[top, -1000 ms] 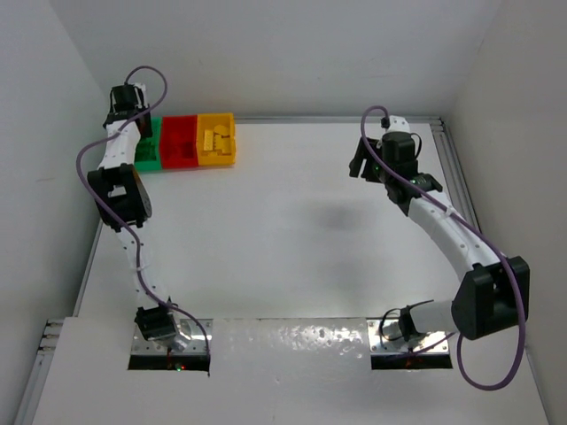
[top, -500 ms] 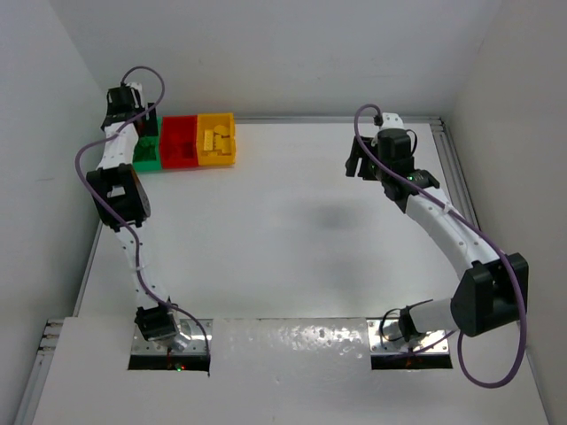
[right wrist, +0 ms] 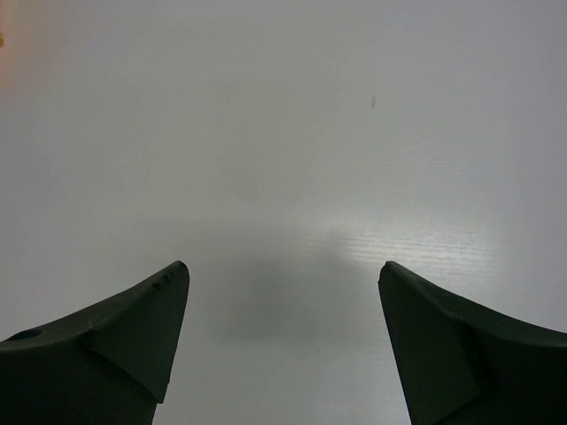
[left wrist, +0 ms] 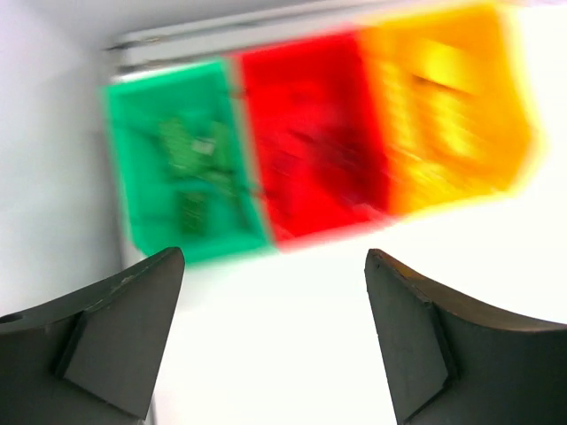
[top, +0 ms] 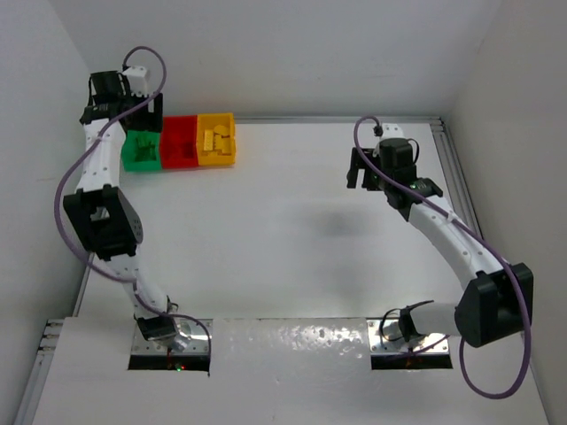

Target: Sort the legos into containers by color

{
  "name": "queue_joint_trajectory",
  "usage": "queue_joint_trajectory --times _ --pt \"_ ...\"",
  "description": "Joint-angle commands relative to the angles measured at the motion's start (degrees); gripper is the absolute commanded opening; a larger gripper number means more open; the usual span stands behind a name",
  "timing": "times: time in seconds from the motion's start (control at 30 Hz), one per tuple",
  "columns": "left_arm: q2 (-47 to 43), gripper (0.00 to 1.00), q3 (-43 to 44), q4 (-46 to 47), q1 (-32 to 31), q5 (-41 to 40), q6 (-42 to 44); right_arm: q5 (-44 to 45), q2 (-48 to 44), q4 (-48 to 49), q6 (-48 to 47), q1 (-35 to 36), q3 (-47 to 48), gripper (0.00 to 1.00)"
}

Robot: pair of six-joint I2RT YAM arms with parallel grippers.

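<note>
Containers: three bins joined in a row at 10 o'clock of the table (top: 292, 257), against the far edge. Left to right in the top view: green bin (top: 142, 152), red bin (top: 180, 142), yellow bin (top: 217, 139). All open-top and upright.

Legos: yellow legos (top: 215, 139) sit inside the yellow bin. Green legos (left wrist: 190, 159) sit inside the green bin. The left wrist view is motion-blurred, so brick shapes and count are unclear. Dark smudges show in the red bin, but I cannot tell individual pieces. No loose bricks visible on the white table surface.

Left gripper (left wrist: 275, 255): fingers spread wide, nothing between them. It is raised off the table at roughly 10 o'clock of the green bin, by the left wall (top: 35, 177). In its wrist view the bins lie at 12 o'clock past the fingertips, with the green one closest to the left finger (left wrist: 133, 328).

Right gripper (top: 360, 168): fingers spread apart, holding nothing. It sits at 2 o'clock of the table centre, well apart from the bins. Its wrist view shows only bare white table and a soft shadow between the two dark fingers (right wrist: 133, 341).

Purple cables (top: 496, 372) run along both arms. Arm bases are at 6 o'clock, on the near edge.
</note>
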Motion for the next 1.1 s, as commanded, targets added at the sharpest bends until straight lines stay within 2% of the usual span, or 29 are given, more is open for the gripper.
queue_joint_trajectory --times 0.0,0.07,0.17,0.23,0.27,0.4,0.47,0.5,0.67,0.8,0.9,1.07 --pt "-11.5 0.81 -8.9 -6.9 -2.7 11.4 4.3 1.1 -3.8 0.0 -0.5 0.3 -3.3 0.87" --pt "-17.8 0.82 -16.6 -8.9 -3.5 13.3 6.6 1.6 -5.4 0.7 0.1 0.4 -4.7 0.9" --pt "-26.6 0.82 -28.8 -10.9 -4.6 11.5 11.4 3.5 -7.2 1.9 1.5 0.4 -7.3 0.94" --pt "-33.2 0.82 -37.5 -12.6 -5.8 8.6 15.4 4.5 -8.0 2.8 2.8 0.3 -9.1 0.95" --pt "-35.8 0.82 -40.3 -12.8 -6.3 6.5 17.4 5.5 -8.8 3.3 4.1 0.4 -10.1 0.99" --pt "-50.6 0.82 -55.7 -13.0 -6.4 1.4 20.9 9.5 -10.8 3.4 7.8 0.3 -12.3 0.99" --pt "-56.1 0.84 -63.0 -11.9 -6.3 -1.8 24.1 12.4 -12.2 3.2 8.2 0.3 -13.6 0.99" --pt "-61.5 0.84 -65.2 -10.9 -6.3 -3.3 24.6 13.1 -12.7 3.4 8.3 0.3 -14.2 0.99" --pt "-77.6 0.91 -79.8 -2.4 -6.2 -9.1 23.5 14.9 -15.8 5.5 8.2 0.4 -18.7 0.99" --pt "-82.1 0.94 -84.7 1.2 -6.2 -9.7 18.8 14.9 -16.9 5.5 9.7 0.3 -20.5 0.99" --pt "-81.6 0.94 -84.9 3.2 -6.3 -10.2 15.4 14.9 -17.3 5.6 9.9 0.3 -21.7 0.99" --pt "-79.9 0.94 -84.8 3.2 -6.2 -11.8 15.0 14.3 -17.7 5.8 9.8 0.3 -22.3 0.99"
